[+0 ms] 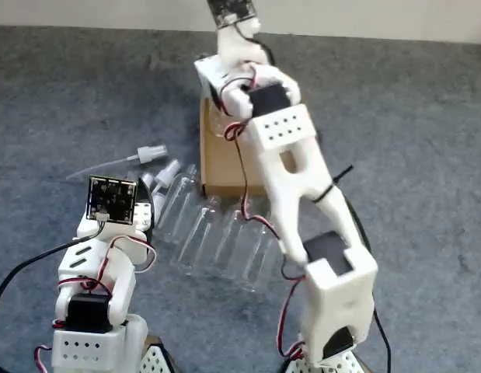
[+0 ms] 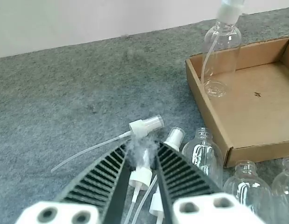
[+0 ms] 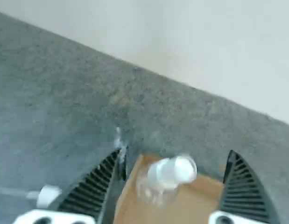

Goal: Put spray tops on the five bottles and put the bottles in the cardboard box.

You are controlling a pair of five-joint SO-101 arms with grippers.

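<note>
Closest up, the left gripper (image 2: 142, 145) has its jaws open just a crack, straddling a loose spray top (image 2: 141, 176) on the grey table (image 1: 85, 101), and as far as I can see it isn't pinching it. Just past the tips there's a second spray top (image 2: 146, 125) with its long tube trailing off, and a third one (image 2: 174, 137) beside that. Clear uncapped bottles (image 1: 217, 241) lie side by side right next to them, up against the cardboard box (image 2: 261, 107). Over the box hangs the right gripper (image 3: 176, 153), jaws spread wide and nothing clamped. Between them is a capped bottle (image 2: 221, 51), upright in the box just inside one wall.
</note>
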